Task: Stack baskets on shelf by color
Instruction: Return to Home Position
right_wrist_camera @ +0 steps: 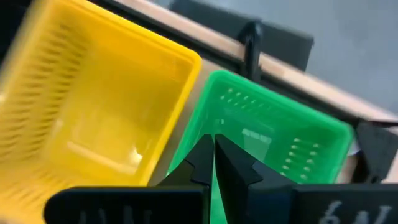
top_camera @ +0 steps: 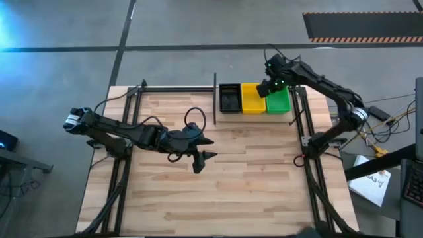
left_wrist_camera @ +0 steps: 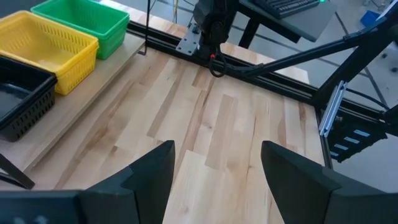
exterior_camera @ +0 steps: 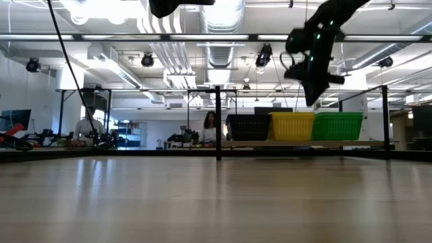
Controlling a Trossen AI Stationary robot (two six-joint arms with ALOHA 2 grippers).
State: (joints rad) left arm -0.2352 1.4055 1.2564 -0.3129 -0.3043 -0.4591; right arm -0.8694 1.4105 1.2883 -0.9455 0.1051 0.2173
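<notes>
Three baskets stand side by side on the shelf (top_camera: 258,114) at the table's far side: black (top_camera: 229,99), yellow (top_camera: 252,98) and green (top_camera: 278,100). The low view shows them in a row, black (exterior_camera: 248,127), yellow (exterior_camera: 291,125), green (exterior_camera: 337,125), resting by their bases on the pale board (exterior_camera: 304,143). Whether more baskets sit nested inside them, I cannot tell. My right gripper (exterior_camera: 314,84) hangs shut above the yellow and green baskets, clear of them; its wrist view shows the shut fingertips (right_wrist_camera: 214,158) over the green basket (right_wrist_camera: 273,143) beside the yellow one (right_wrist_camera: 106,106). My left gripper (top_camera: 202,160) is open over the table's middle.
A black upright post (exterior_camera: 217,121) stands at the shelf's left end, next to the black basket. Black frame rails (top_camera: 304,132) run along the table's sides. The butcher-block top (left_wrist_camera: 205,124) lies bare under the left gripper. People sit in the room behind (exterior_camera: 209,128).
</notes>
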